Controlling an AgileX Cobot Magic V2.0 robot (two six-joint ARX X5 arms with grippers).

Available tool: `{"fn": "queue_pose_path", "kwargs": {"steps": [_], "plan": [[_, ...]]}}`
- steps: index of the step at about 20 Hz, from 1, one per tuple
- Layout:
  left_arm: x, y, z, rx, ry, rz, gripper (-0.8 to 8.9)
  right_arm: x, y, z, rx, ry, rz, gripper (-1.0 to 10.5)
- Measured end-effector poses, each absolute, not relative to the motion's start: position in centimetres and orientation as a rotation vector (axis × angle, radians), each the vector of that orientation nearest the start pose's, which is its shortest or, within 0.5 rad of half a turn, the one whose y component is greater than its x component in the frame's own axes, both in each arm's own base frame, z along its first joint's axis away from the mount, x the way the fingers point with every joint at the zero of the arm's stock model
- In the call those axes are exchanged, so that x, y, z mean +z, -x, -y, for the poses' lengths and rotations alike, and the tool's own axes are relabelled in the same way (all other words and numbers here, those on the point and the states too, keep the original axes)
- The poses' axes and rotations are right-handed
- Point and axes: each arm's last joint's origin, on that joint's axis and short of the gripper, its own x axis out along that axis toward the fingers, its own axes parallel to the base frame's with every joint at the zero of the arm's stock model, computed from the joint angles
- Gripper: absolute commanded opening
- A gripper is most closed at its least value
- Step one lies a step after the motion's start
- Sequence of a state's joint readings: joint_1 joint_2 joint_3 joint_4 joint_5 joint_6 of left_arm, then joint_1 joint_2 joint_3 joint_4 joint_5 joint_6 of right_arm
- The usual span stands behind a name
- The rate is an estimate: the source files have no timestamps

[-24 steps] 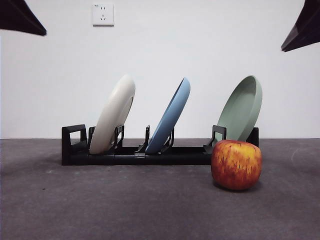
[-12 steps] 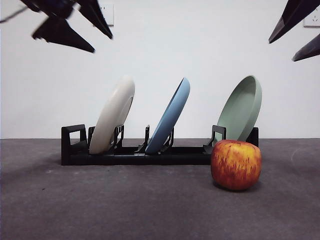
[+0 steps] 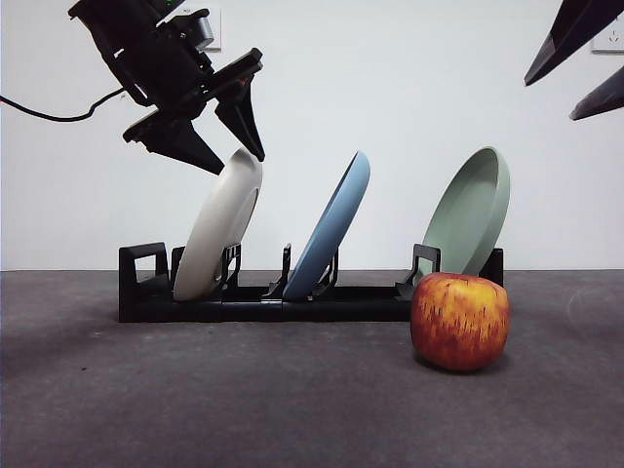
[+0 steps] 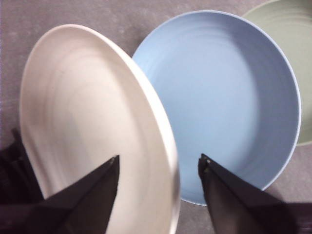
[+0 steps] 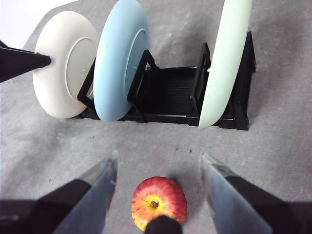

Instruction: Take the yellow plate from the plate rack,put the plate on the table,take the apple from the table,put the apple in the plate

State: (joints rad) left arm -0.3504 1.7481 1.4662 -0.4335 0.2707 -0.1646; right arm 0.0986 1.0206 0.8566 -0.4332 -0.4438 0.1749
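Note:
The yellow plate (image 3: pixel 222 229), cream-coloured, leans in the left slot of the black plate rack (image 3: pixel 244 304). My left gripper (image 3: pixel 239 161) is open, its jaws straddling the plate's top rim without closing on it. In the left wrist view the gripper (image 4: pixel 159 158) has one jaw over the plate's face (image 4: pixel 83 112) and one past its rim. The apple (image 3: pixel 460 321) sits on the table (image 3: pixel 244 390) in front of the rack's right end. My right gripper (image 3: pixel 549 99) is open, high at the right, above the apple (image 5: pixel 158 201).
A blue plate (image 3: pixel 333 224) leans in the rack's middle slot, close beside the yellow plate. A sage-green plate (image 3: pixel 473 210) leans at the right end, behind the apple. A wall socket is on the white back wall.
My left arm has come down from the top left corner to the yellow plate's top rim. The right gripper's tips spread open earlier and now hold still. The plates and apple have not moved.

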Motion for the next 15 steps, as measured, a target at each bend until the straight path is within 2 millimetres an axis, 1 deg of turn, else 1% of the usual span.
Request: {"fn": "queue_pose_path", "kwargs": {"steps": [1, 4, 7, 9, 10, 12, 15], "plan": [[29.1, -36.5, 14.2, -0.534, 0.124, -0.767, -0.15, 29.5, -20.9, -3.3, 0.473, -0.269, -0.641, 2.8], [29.1, -36.5, 14.2, -0.540, 0.125, -0.762, -0.08, 29.5, -20.9, -3.3, 0.472, -0.269, -0.641, 2.8], [29.2, -36.2, 14.6, -0.567, 0.118, -0.770, -0.08, 29.5, -20.9, -3.3, 0.472, -0.269, -0.641, 2.8], [29.7, -36.1, 14.5, -0.564, 0.112, -0.793, -0.08, 29.5, -20.9, -3.3, 0.472, -0.269, -0.641, 2.8], [30.3, -35.9, 14.5, -0.564, 0.111, -0.798, -0.08, 29.5, -20.9, -3.3, 0.471, -0.269, -0.641, 2.8], [32.3, -35.1, 14.2, -0.565, 0.103, -0.819, -0.08, 29.5, -20.9, -3.3, 0.471, -0.269, -0.641, 2.8], [37.5, -32.8, 14.3, -0.612, 0.037, -0.785, -0.08, 29.5, -20.9, -3.3, 0.471, -0.269, -0.641, 2.8]]}}
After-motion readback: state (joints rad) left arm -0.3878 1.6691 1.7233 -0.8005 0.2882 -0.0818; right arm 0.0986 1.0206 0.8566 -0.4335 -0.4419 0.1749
